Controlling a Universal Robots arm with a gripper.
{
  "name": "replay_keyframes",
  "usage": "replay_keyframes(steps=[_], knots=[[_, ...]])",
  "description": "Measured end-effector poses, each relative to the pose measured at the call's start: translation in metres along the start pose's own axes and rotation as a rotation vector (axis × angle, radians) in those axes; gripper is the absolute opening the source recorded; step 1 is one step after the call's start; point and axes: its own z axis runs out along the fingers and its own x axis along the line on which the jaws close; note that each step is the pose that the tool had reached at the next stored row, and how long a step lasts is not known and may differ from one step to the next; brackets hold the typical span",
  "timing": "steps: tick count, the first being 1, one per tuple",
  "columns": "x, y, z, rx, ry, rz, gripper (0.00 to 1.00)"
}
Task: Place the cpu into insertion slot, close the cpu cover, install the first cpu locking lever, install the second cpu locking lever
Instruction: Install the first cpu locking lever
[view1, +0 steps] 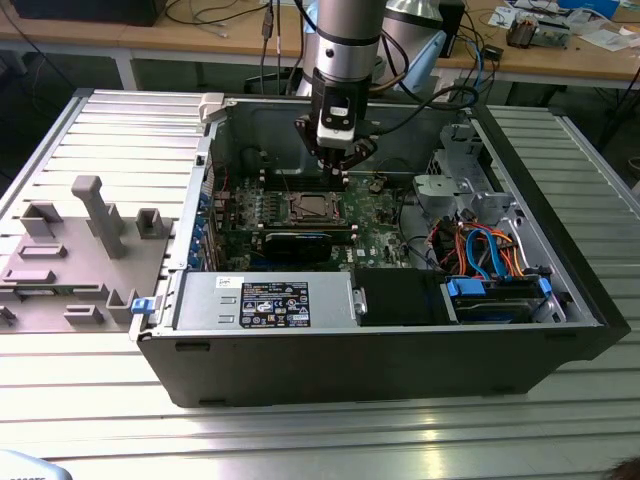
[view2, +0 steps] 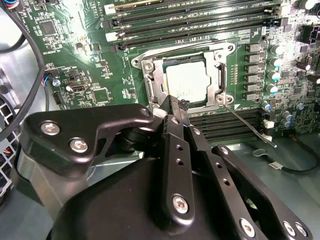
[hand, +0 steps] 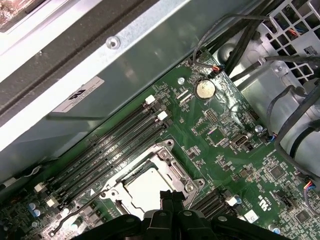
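The cpu (view2: 187, 82) lies flat in the insertion slot (view2: 150, 65) on the green motherboard, its silver top showing through the window of the cpu cover (view2: 220, 75). The cover lies down around the chip. One thin locking lever (view2: 250, 125) sticks out loose from a socket corner, over the memory slots. My gripper (view2: 175, 106) hangs just above the socket's edge, fingers shut together and holding nothing. In the first wrist view the cpu (hand: 145, 190) sits right beside my gripper (hand: 172, 196), with the lever (hand: 75, 217) off to one side. In the exterior view my gripper (view1: 337, 165) is above the socket (view1: 310, 207).
The open computer case (view1: 400, 350) encloses the board, with its power supply (view1: 270, 300) at the near wall and a drive cage with coloured cables (view1: 490, 250) on the exterior view's right. Memory slots (view2: 200, 25) flank the socket. Grey fixtures (view1: 90, 215) stand outside on the exterior view's left.
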Motion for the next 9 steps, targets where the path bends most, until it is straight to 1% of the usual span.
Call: replay_keyframes(steps=[9], knots=[[0.0000,0.0000,0.0000,-0.0001,-0.0006,-0.026,0.11]])
